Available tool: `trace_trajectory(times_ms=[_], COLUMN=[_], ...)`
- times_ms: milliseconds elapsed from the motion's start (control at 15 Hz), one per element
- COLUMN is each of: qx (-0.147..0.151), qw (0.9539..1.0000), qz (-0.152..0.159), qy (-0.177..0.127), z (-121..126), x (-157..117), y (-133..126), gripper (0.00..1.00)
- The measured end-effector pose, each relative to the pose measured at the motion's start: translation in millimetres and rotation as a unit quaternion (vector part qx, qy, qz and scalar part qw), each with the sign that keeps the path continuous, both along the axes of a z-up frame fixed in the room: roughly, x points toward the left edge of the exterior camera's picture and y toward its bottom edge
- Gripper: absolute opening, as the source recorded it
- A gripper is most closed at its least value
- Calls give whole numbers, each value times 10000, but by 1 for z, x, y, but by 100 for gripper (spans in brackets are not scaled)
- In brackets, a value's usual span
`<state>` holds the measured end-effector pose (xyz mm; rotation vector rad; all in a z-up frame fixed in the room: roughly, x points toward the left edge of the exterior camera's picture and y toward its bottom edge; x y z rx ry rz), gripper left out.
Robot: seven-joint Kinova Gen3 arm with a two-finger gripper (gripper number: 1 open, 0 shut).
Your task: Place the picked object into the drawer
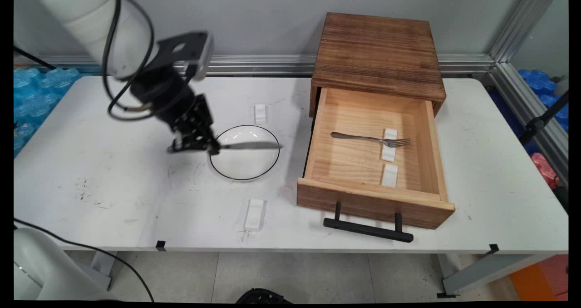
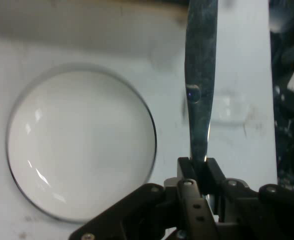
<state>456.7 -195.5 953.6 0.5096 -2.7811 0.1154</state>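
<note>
The gripper point(image 1: 195, 145) has its two black fingers point(image 2: 186, 172) pressed together on a metal table knife point(image 1: 247, 146), clamping it near the handle end so that the blade runs out level to the right, above the table. In the hand view the blade point(image 2: 200, 75) rises straight from between the fingertips toward the top edge. The knife hangs over a round white plate with a thin dark rim point(image 1: 254, 177), which lies flat on the white table point(image 1: 113, 185) just right of the gripper; the blade crosses the plate's far half and its tip reaches about to the right rim. On the table far of the plate lies a small white block point(image 1: 260, 113), and near of the plate, close to the table's near edge, lies another, longer white block point(image 1: 254, 214). To the right stands a wooden drawer box point(image 1: 379, 49) with its drawer point(image 1: 317, 194) pulled out toward the near side, a black bar handle point(image 1: 367, 229) on its front. Inside the drawer a metal fork point(image 1: 370, 139) lies crosswise, its tines to the right and resting on one small white rest point(image 1: 389, 156); a second white rest point(image 1: 390, 175) lies just near of it, apart from the fork.
</note>
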Motion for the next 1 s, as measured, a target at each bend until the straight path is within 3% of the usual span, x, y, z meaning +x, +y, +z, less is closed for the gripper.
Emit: trace_trajectory(times_ms=[467,1000], qx=[-244,-518], qw=[9989,9963], qz=[-352,-636], qy=[183,245], z=[39,28], x=[-70,-164], y=[-45,-93], gripper=[0,0])
